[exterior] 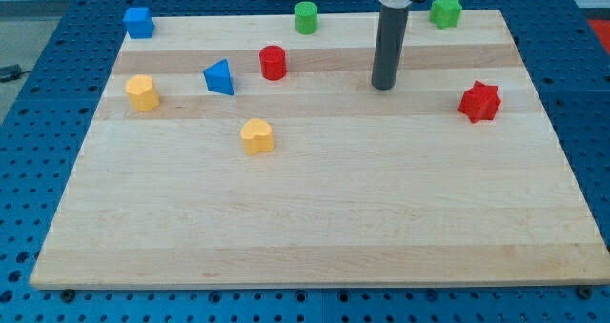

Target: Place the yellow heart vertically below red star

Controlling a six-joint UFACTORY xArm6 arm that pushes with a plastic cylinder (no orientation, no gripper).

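At the view's far left we find a blue block [139,22], roughly cube-shaped, sitting on the top-left corner of the wooden board [315,228]. Below it, near the left edge, stands a yellow block [142,92]; its many-sided outline is hard to make out exactly. To the right of that lies a blue triangle [220,77], and just beyond it a red cylinder [274,62].

The yellow heart [257,135] rests lower on the board, below and between the blue triangle and the red cylinder, touching neither.

Further right, a green cylinder [306,17] sits at the top edge of the board. Next comes the dark rod, whose upper mount is cut off by the view's top. My tip [384,87] meets the board in open space, well apart from every block: the red cylinder lies to its left, the red star to its right. We carry no jaws; the arm ends in this plain rod, so nothing is gripped.

A green star [445,10] sits at the top edge, just right of the rod's upper part. The red star [479,101] stands near the right edge, well apart from the yellow heart, which lies far to its left and slightly lower.
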